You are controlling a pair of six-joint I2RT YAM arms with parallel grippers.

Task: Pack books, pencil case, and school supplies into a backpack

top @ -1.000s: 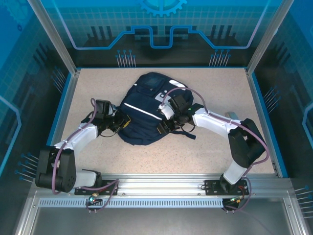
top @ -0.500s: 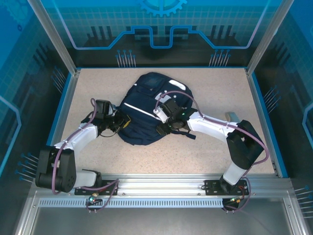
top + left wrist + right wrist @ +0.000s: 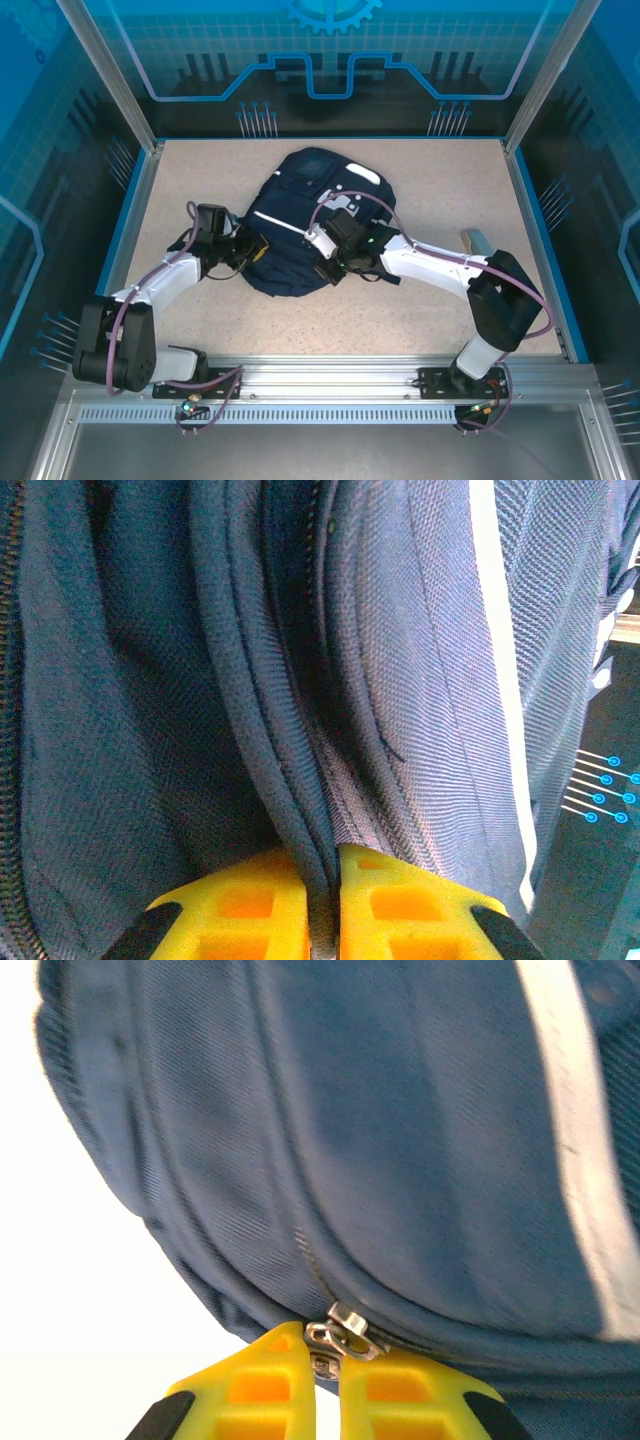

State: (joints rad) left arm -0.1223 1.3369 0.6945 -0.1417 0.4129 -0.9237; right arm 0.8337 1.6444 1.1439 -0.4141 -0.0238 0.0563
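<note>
The navy backpack with white stripes lies flat in the middle of the table. At its left edge my left gripper is shut on a fold of the fabric beside the zipper seam, the yellow fingers pinching it. My right gripper is at the bag's near lower edge. Its yellow fingertips are shut on the small metal zipper pull of the backpack. The books, pencil case and school supplies are out of view.
Dark straps trail from the bag under the right arm. A small pale object lies near the right wall. Blue side walls and the aluminium rail at the near edge bound the speckled table.
The right gripper has slid left along the backpack's near edge and closed from open onto the zipper pull. The left gripper has stayed put, still pinching the fabric.
</note>
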